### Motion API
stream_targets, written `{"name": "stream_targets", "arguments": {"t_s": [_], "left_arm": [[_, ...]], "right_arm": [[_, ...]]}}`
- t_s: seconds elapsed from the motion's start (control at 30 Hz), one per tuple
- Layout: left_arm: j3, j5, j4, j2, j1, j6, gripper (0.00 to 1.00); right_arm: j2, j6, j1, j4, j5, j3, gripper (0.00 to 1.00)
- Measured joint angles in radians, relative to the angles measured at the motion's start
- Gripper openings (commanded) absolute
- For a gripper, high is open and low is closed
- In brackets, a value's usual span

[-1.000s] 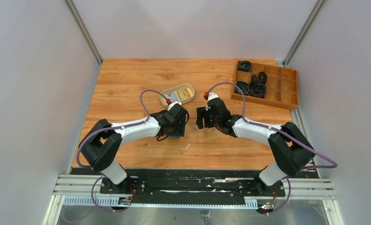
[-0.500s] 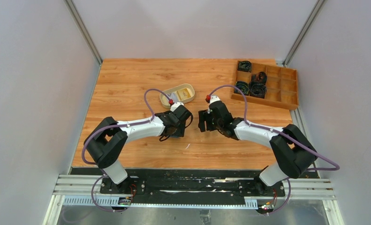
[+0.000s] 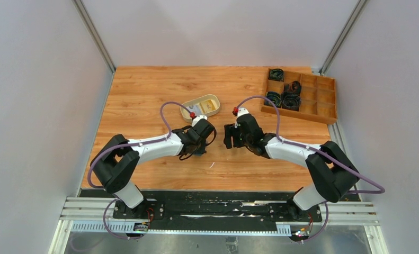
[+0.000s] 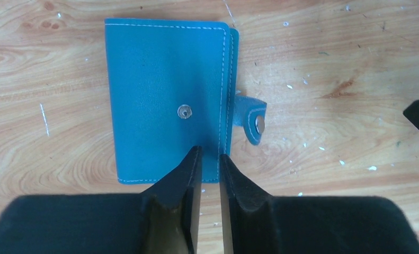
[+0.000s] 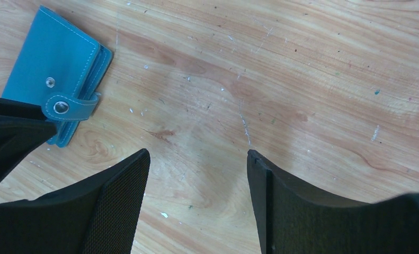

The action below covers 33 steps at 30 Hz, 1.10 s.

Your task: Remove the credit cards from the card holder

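The card holder point(image 4: 165, 95), a blue wallet, lies closed and flat on the table, its tab point(image 4: 251, 119) unsnapped and sticking out to the right. My left gripper point(image 4: 211, 156) hangs over the wallet's near edge with its jaws drawn almost together, only a thin slit between them and nothing in it. The right gripper point(image 5: 196, 156) stands open over bare wood, with the wallet point(image 5: 48, 79) off to its left. A yellow credit card point(image 3: 211, 107) and a pale one point(image 3: 196, 110) lie in the cream tray point(image 3: 202, 98). Any cards inside the wallet are hidden.
A wooden compartment box point(image 3: 300, 95) with black coiled items stands at the back right. The cream tray sits just behind the left gripper point(image 3: 202, 136). The right gripper point(image 3: 229, 136) faces it a short gap away.
The left jaws have closed from wide apart to a thin slit above the wallet. The right gripper edged slightly toward the front, still open.
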Motion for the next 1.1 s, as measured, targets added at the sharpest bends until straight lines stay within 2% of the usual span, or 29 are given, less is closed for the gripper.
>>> {"name": "stream_targets", "arguments": {"t_s": [0.07, 0.37, 0.5, 0.6, 0.83, 1.1], "left_arm": [[-0.007, 0.013, -0.002, -0.018, 0.0, -0.003, 0.0], [-0.008, 0.039, -0.011, -0.089, 0.0, 0.003, 0.0], [-0.006, 0.023, -0.042, -0.099, 0.001, 0.007, 0.28], [-0.005, 0.01, -0.089, -0.114, 0.025, 0.004, 0.39], [-0.032, 0.011, -0.119, -0.178, 0.159, 0.011, 0.42], [-0.061, 0.027, -0.127, -0.185, 0.18, 0.025, 0.42]], "right_arm": [[-0.005, 0.004, 0.0, 0.013, -0.006, -0.005, 0.71], [-0.003, 0.059, 0.01, 0.085, -0.081, -0.01, 0.7], [0.025, 0.087, 0.047, 0.131, -0.11, -0.005, 0.71], [0.074, 0.097, 0.089, 0.141, -0.115, 0.026, 0.71], [0.155, 0.101, 0.172, 0.138, -0.111, 0.13, 0.66], [0.249, 0.116, 0.188, 0.123, -0.081, 0.211, 0.62]]}}
